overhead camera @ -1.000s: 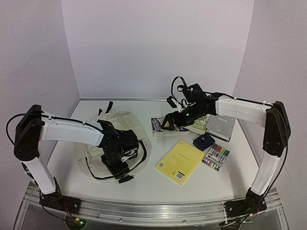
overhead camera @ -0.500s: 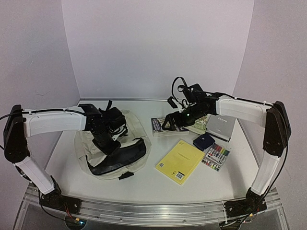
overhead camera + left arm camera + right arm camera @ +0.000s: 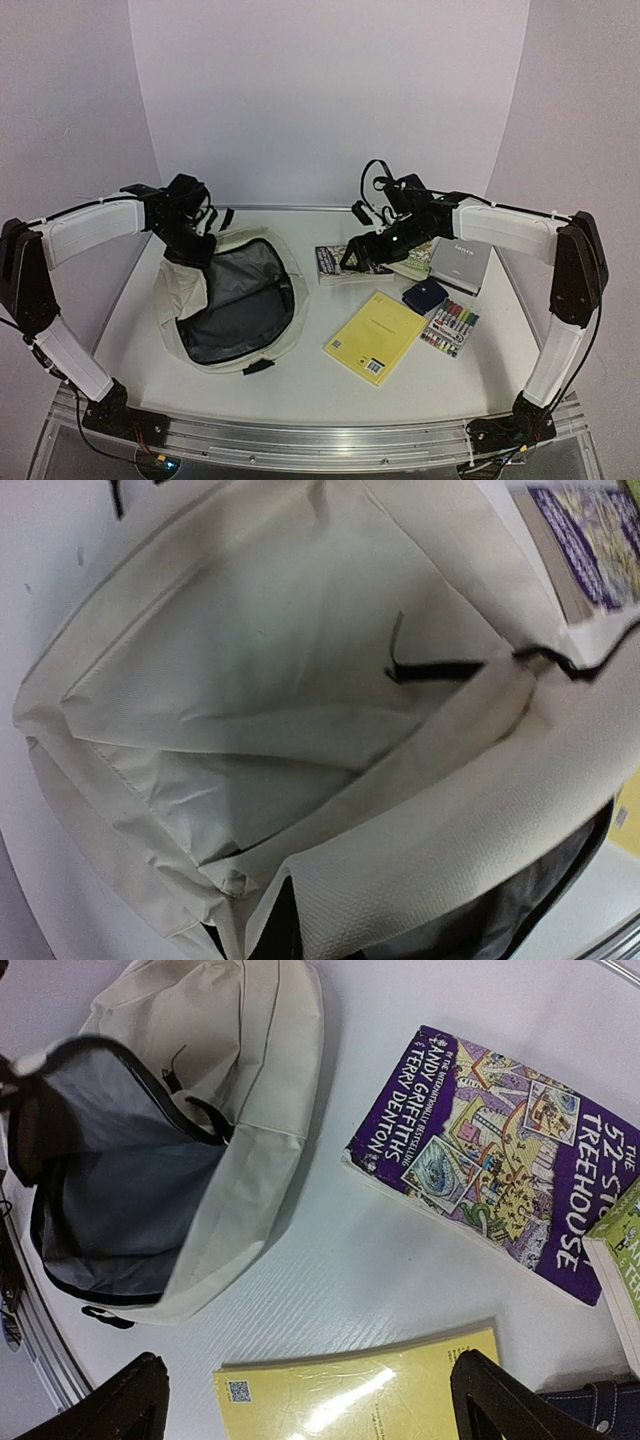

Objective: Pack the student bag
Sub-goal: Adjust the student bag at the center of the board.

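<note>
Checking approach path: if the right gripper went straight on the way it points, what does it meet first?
The right gripper would most likely meet the yellow book, whose edge lies between its open fingers; or bare table just past it. Depth unclear.

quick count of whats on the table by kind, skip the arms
cream backpack: 1
books: 4 (purple book, green book, grey book, yellow book)
navy pouch: 1
marker pack: 1
total: 7
</note>
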Robot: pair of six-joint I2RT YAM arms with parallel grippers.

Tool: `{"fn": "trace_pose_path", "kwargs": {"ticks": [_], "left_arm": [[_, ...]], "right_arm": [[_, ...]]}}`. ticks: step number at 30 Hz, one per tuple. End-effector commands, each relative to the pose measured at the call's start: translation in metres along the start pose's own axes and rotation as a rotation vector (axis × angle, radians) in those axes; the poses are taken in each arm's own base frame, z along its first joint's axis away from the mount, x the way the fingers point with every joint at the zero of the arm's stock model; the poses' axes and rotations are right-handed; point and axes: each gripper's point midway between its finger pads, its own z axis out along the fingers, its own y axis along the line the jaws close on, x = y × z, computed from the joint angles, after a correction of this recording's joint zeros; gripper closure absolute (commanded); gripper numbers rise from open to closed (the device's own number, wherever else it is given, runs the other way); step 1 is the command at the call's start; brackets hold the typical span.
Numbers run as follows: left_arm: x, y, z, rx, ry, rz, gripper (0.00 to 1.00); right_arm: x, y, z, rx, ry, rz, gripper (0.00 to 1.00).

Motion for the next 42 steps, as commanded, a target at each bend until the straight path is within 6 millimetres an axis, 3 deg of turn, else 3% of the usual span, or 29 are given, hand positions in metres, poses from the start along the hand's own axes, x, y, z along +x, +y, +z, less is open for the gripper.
{"fn": "trace_pose_path", "kwargs": {"ticks": [1, 5, 7, 10, 12, 19, 25, 27, 28, 32, 33, 39, 42], "left_arm": [[-0.054, 0.032, -0.007, 0.054, -0.111, -0.157, 0.97], [-0.045, 0.072, 0.029, -0.017, 0.007, -0.267, 0.88], [-0.044, 0.089, 0.041, -0.094, 0.028, -0.281, 0.75], [-0.047, 0.097, 0.052, -0.138, 0.053, -0.280, 0.50], [-0.047, 0.106, 0.054, -0.193, 0.067, -0.275, 0.43], [-0.030, 0.140, 0.024, -0.411, 0.089, -0.245, 0.31], [-0.003, 0.144, 0.011, -0.442, 0.203, -0.195, 0.29], [0.005, 0.138, 0.013, -0.403, 0.233, -0.191, 0.31], [0.007, 0.132, 0.013, -0.369, 0.238, -0.198, 0.37], [0.014, 0.104, 0.008, -0.230, 0.265, -0.223, 0.90], [0.014, 0.096, 0.005, -0.208, 0.264, -0.213, 0.97], [0.005, 0.000, -0.022, 0.093, 0.217, -0.091, 1.00], [-0.018, -0.026, -0.045, 0.255, 0.124, -0.089, 1.00]], "right_arm": [[-0.006, 0.003, -0.020, 0.006, -0.036, -0.026, 0.02], [-0.004, 0.003, -0.021, 0.007, -0.031, -0.028, 0.02], [-0.003, 0.003, -0.021, 0.004, -0.028, -0.029, 0.02], [-0.002, 0.005, -0.019, -0.008, -0.022, -0.025, 0.02], [-0.002, 0.005, -0.018, -0.013, -0.020, -0.023, 0.02], [0.002, 0.006, -0.018, -0.018, -0.014, -0.023, 0.02], [0.004, 0.006, -0.018, -0.018, -0.010, -0.025, 0.02], [0.004, 0.006, -0.019, -0.019, -0.011, -0.026, 0.02], [0.004, 0.006, -0.018, -0.018, -0.010, -0.026, 0.02], [0.005, 0.005, -0.020, -0.014, -0.011, -0.033, 0.02], [0.006, 0.005, -0.020, -0.013, -0.010, -0.033, 0.02], [0.007, 0.006, -0.019, -0.017, -0.007, -0.038, 0.02], [0.006, 0.006, -0.017, -0.023, -0.004, -0.036, 0.02]]}}
